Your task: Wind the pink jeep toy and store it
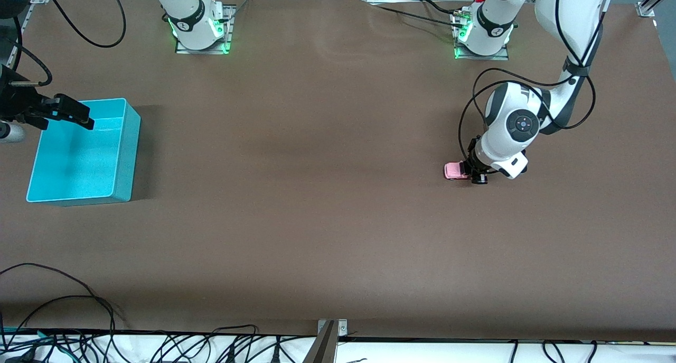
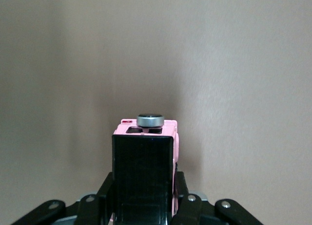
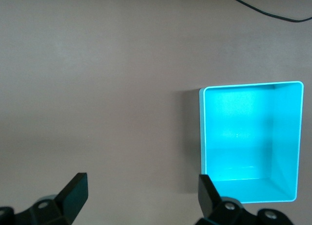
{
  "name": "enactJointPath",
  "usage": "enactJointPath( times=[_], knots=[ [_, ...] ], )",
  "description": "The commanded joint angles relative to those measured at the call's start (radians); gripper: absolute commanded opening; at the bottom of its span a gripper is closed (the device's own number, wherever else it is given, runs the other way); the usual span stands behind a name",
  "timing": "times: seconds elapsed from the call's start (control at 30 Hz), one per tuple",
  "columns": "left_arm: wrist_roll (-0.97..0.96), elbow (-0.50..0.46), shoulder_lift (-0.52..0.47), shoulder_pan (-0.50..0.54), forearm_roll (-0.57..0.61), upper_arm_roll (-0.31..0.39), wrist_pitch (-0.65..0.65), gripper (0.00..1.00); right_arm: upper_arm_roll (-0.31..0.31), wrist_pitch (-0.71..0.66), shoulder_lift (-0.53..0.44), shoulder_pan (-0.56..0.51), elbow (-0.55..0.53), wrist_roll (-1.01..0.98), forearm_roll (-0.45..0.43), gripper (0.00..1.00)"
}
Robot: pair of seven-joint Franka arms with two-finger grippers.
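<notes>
The pink jeep toy [image 1: 454, 170] is a tiny boxy pink car held above the brown table at the left arm's end. My left gripper [image 1: 473, 174] is shut on it, with the fingers against its two sides. In the left wrist view the pink jeep toy [image 2: 144, 166] shows its black roof between the fingers [image 2: 104, 192] of my left gripper [image 2: 144, 193], with a round silver disc [image 2: 149, 120] at its outer end. My right gripper [image 1: 79, 115] hangs open and holds nothing, over the rim of the turquoise bin [image 1: 129, 157]. The right wrist view shows my right gripper [image 3: 141, 191] beside the bin [image 3: 202, 137].
The bin holds nothing that I can see. Both arm bases [image 1: 199, 30] stand along the table edge farthest from the front camera. Black cables [image 1: 158, 344] lie along the edge nearest the front camera, with a metal bracket [image 1: 330, 334] at its middle.
</notes>
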Motion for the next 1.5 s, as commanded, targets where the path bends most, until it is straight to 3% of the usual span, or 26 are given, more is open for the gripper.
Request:
enactJointPath(
  times=[0.0, 0.4, 0.7, 0.9, 1.13, 1.33, 1.4, 1.47],
  knots=[
    [0.074, 0.018, 0.025, 0.057, 0.028, 0.001, -0.002, 0.20, 0.001, -0.003, 0.003, 0.003, 0.012, -0.006, -0.011, 1.00],
    [0.227, 0.013, 0.030, 0.187, 0.028, 0.004, -0.002, 0.20, 0.001, -0.003, 0.003, 0.003, 0.012, -0.006, -0.011, 1.00],
    [0.264, 0.013, 0.031, 0.228, 0.033, 0.007, 0.000, 0.20, 0.001, -0.005, 0.003, 0.003, 0.012, -0.006, -0.011, 1.00],
    [0.277, 0.015, 0.030, 0.301, 0.130, 0.006, 0.000, 0.20, 0.001, -0.005, 0.004, 0.003, 0.012, -0.006, -0.011, 1.00],
    [0.304, 0.018, 0.031, 0.344, 0.157, 0.006, 0.000, 0.22, 0.001, -0.005, 0.004, 0.003, 0.011, -0.006, -0.011, 1.00],
    [0.335, 0.020, 0.031, 0.359, 0.157, 0.004, 0.000, 0.28, 0.001, -0.005, 0.004, 0.003, 0.011, -0.006, -0.011, 1.00],
    [0.335, 0.024, 0.031, 0.358, 0.157, 0.004, -0.002, 0.48, 0.001, -0.005, 0.004, 0.003, 0.012, -0.006, -0.011, 1.00],
    [0.333, 0.027, 0.031, 0.358, 0.156, 0.004, -0.002, 0.48, 0.003, -0.005, 0.004, 0.003, 0.011, -0.006, -0.011, 1.00]
  ],
)
